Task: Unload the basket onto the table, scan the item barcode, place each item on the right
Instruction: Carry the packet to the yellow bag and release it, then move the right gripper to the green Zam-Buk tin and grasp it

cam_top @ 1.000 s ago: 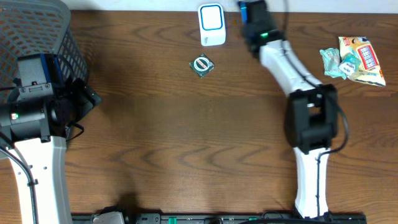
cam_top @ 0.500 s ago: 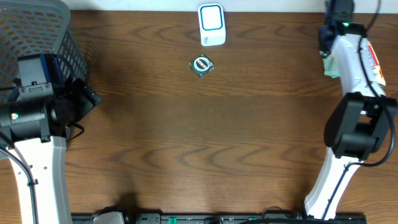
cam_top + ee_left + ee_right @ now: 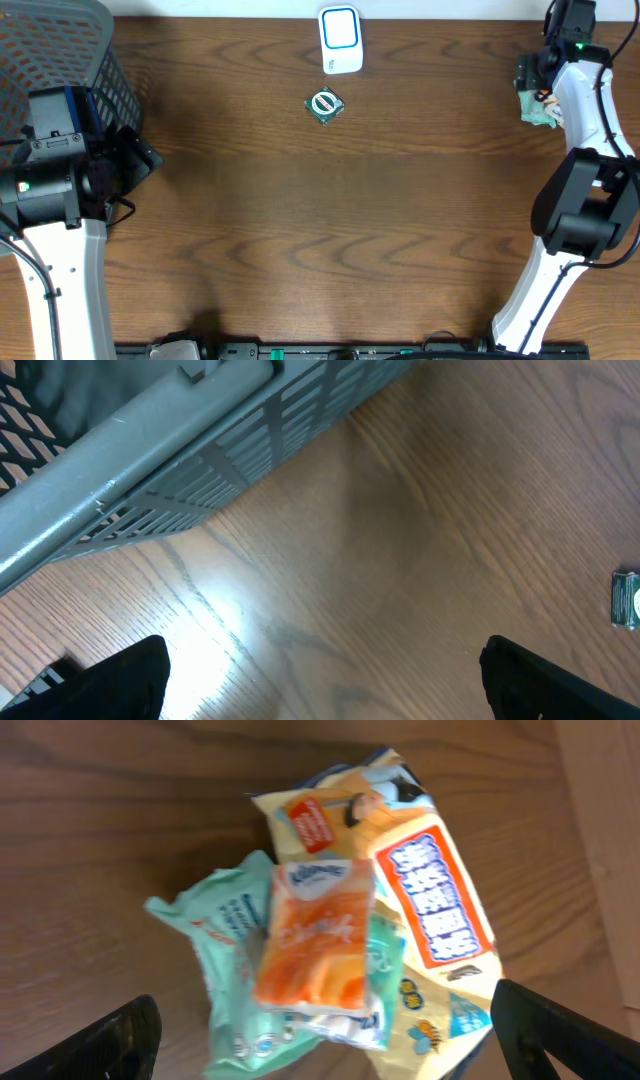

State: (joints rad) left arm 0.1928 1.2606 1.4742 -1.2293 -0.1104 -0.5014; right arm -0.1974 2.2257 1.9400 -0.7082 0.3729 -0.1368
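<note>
Overhead: the left arm [image 3: 55, 190] sits folded at the left edge of the table [image 3: 300, 230], beside 1 grey basket [image 3: 60, 50] in the far left corner. The right arm [image 3: 590, 110] stretches to the far right corner, its wrist over a pile of packets [image 3: 530, 100]. 1 white scanner [image 3: 340, 40] stands mid-table at the far edge. 1 small square item [image 3: 324, 105] with a round white label lies just near of it.

Left wrist: the left jaws are spread wide and hold nothing, with dark fingers [image 3: 110, 680] in the lower corners. The basket wall [image 3: 200, 470] fills the far left, and the small square item [image 3: 626, 600] shows at the right edge.

Right wrist: the right jaws are released, their fingers [image 3: 570, 1035] wide apart above the pile and gripping nothing. 1 orange tissue pack [image 3: 315, 945] lies on top, over teal packets [image 3: 215, 955] and against 1 yellow snack bag [image 3: 430, 910]. I cannot tell how many teal packets there are.
</note>
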